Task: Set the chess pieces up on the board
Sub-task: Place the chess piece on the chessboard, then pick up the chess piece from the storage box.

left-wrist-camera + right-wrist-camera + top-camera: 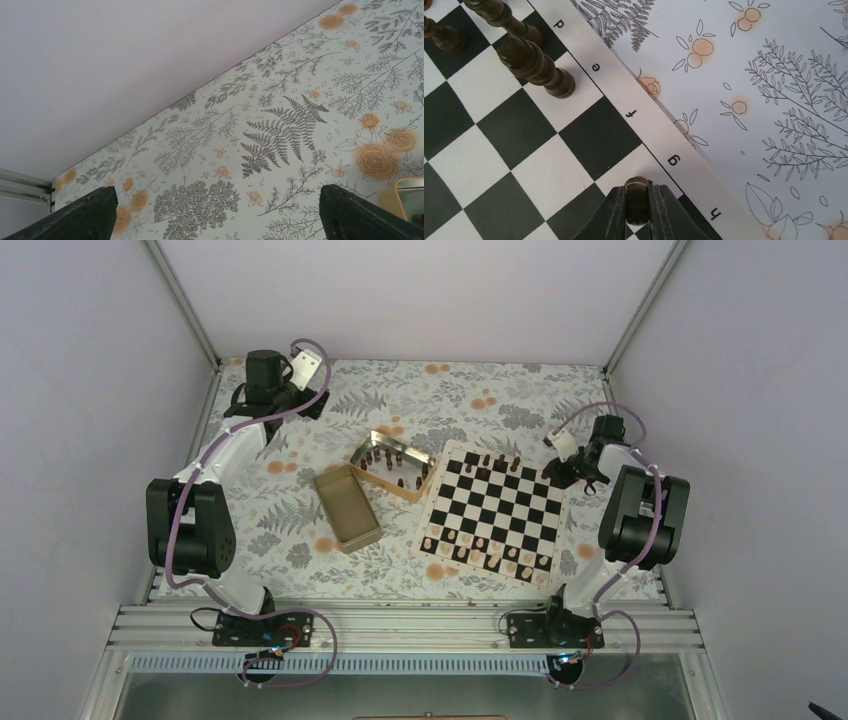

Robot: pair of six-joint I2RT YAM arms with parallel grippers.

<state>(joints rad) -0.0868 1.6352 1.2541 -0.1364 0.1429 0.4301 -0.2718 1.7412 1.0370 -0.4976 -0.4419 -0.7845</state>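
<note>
Board (492, 512) lay right of centre on the floral cloth (280, 510), turned a bit askew. Right gripper (562, 468) hung over the board's far right corner. In the right wrist view the gripper (638, 200) sat above the squares by the border letters g and h. Its jaws were clamped on a dark piece (637, 196), which was upright between the fingers (611, 215). Could not tell if the piece touched the board (549, 175).

More dark pieces (490, 462) stood along the far row, left of the gripper. Wrist view showed the nearest one (536, 67) on the white square by letter e, apart from the held piece, with others (441, 35) further left. Pale pieces (485, 550) filled the near rows.

Tin (395, 443) lay just beside the board's far left corner, open side up, with several dark pieces (400, 480) inside; count too small to tell. Second tin (346, 508) lay near left of it, touching or almost touching.

Left gripper (305, 400) was at the far left of the cloth, well apart from the board. Its jaws were spread wide and held nothing. In the left wrist view the fingers (85, 215) were over cloth only, with a tin corner (410, 195) at the right edge.
</note>
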